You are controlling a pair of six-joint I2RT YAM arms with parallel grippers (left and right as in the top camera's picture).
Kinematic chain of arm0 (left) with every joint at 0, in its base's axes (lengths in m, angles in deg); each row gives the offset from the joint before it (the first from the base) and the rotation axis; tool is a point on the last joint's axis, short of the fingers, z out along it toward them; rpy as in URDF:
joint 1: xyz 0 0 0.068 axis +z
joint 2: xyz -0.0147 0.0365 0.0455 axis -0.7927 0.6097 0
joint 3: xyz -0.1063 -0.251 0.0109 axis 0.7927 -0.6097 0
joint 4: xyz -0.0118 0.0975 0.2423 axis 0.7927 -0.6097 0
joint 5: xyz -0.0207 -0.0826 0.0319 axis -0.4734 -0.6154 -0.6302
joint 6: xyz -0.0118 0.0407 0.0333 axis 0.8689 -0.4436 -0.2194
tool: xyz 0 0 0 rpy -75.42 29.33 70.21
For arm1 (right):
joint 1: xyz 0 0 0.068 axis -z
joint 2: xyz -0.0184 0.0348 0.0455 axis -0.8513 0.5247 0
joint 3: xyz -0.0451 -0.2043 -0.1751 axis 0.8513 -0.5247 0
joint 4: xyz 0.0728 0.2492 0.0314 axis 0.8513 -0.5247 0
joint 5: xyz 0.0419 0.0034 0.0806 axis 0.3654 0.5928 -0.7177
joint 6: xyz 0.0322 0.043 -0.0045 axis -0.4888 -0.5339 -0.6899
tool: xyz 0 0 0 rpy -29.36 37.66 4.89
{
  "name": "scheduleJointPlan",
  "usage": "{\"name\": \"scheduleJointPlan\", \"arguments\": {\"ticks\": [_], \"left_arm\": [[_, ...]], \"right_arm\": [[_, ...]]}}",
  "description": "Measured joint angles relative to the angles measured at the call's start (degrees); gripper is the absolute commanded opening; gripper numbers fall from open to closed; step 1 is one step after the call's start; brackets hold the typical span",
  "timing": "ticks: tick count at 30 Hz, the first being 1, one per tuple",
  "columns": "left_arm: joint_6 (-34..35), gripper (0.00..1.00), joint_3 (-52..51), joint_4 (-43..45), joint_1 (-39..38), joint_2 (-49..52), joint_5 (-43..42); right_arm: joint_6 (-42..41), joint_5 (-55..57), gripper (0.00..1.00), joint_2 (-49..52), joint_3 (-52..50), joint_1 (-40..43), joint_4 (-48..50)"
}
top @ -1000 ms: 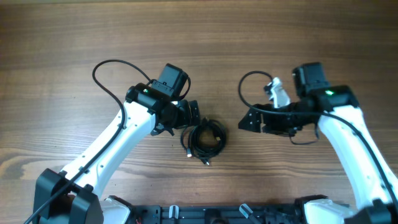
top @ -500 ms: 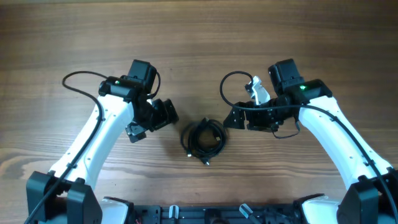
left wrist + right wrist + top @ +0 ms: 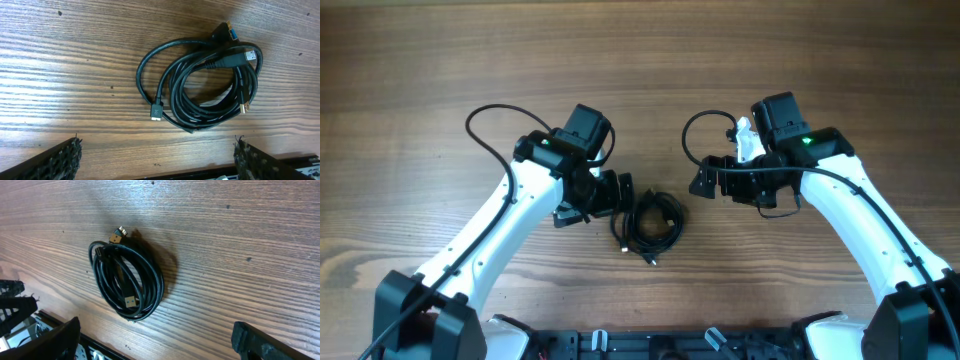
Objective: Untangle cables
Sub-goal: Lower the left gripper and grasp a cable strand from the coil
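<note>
The cables lie as one palm-sized black coil (image 3: 650, 222) on the wooden table, with several plug ends poking out, some gold or silver tipped. My left gripper (image 3: 620, 190) is open and empty, just left of the coil and above the table. In the left wrist view the coil (image 3: 205, 85) lies ahead of the gripper (image 3: 157, 162), and a loose plug (image 3: 157, 111) points toward me. My right gripper (image 3: 705, 180) is open and empty, up and to the right of the coil. The right wrist view shows the coil (image 3: 127, 287) ahead of that gripper (image 3: 157, 340).
Thicker black arm wires loop off the left arm (image 3: 485, 120) and the right arm (image 3: 700, 130). A black rail (image 3: 650, 345) runs along the table's near edge, close below the coil. Bare wood surrounds the coil.
My left gripper swung away to the left, then came back beside the coil. My right gripper moved left toward the coil and has shifted up slightly. The coil has not moved.
</note>
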Motion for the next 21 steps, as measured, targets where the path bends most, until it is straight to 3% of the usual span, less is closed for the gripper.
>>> {"name": "scheduleJointPlan", "arguments": {"ticks": [2, 5, 9, 13, 15, 21], "left_arm": [[0.0, 1.0, 0.0, 0.1, -1.1, 1.4, 0.2], [-0.2, 0.81, 0.0, 0.9, -2.6, 5.6, 0.2], [-0.5, 0.71, 0.0, 5.1, -3.4, 10.6, 0.2], [-0.6, 0.52, 0.0, 6.5, -3.5, 14.4, -0.1], [-0.6, 0.37, 0.0, 7.9, -4.2, 15.7, -0.3], [-0.6, 0.36, 0.0, 9.1, -5.3, 16.3, -0.7]], "right_arm": [[-0.5, 0.3, 1.0, 0.0, 0.0, 0.0, 0.0], [-1.4, 0.3, 1.0, 0.0, 0.0, 0.0, 0.0], [-2.1, 0.3, 1.0, 0.0, 0.0, 0.0, 0.0], [-2.3, 0.3, 1.0, 0.0, 0.0, 0.0, 0.0], [-2.3, 0.3, 1.0, 0.0, 0.0, 0.0, 0.0], [-2.7, 0.3, 1.0, 0.0, 0.0, 0.0, 0.0]]}}
